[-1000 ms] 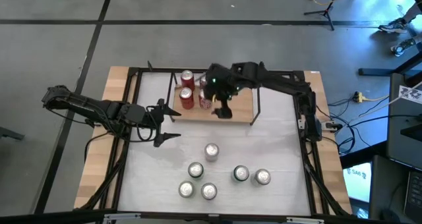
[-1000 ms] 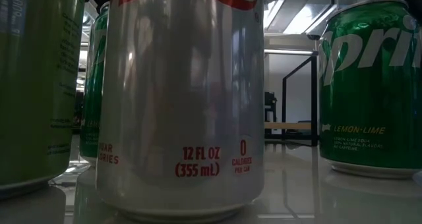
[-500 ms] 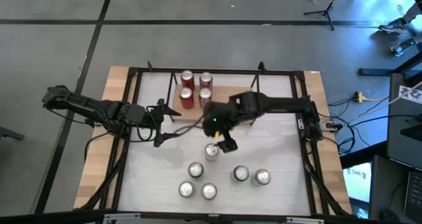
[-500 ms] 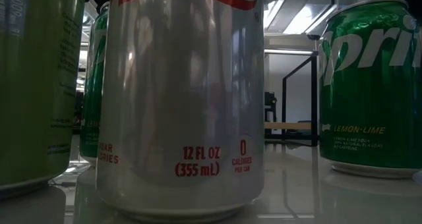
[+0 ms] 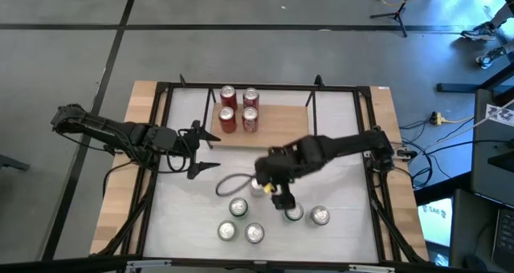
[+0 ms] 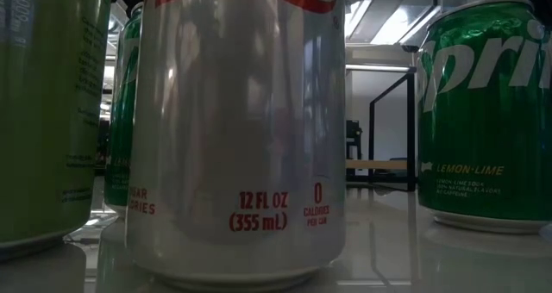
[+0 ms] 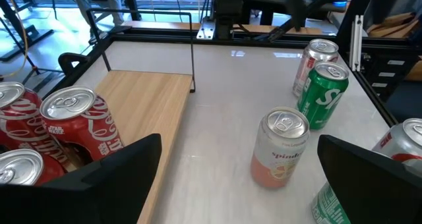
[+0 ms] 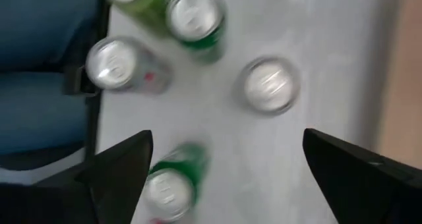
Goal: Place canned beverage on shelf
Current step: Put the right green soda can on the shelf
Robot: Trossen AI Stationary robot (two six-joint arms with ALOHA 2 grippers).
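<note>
The light-wood shelf point(image 5: 283, 128) stands at the table's far middle with several red cans point(image 5: 239, 106) upright on its left part; they also show in the left wrist view point(image 7: 72, 118). Several loose cans point(image 5: 241, 221) stand upright on the white table near its front edge. My right gripper point(image 5: 281, 197) is open and empty above these loose cans, pointing down; its wrist view shows their tops point(image 8: 268, 85). My left gripper point(image 5: 205, 148) is open and empty, left of the shelf.
A pink-and-silver can point(image 7: 280, 148) and a green Sprite can point(image 7: 323, 92) stand apart on the table. The low view is filled by a silver can point(image 6: 237, 129) and green cans point(image 6: 487, 112). A black frame point(image 5: 161, 104) runs round the table. The shelf's right part is bare.
My right gripper has moved from over the shelf toward the table's near edge and now hangs above the loose cans. The red cans on the shelf have stayed where they were.
</note>
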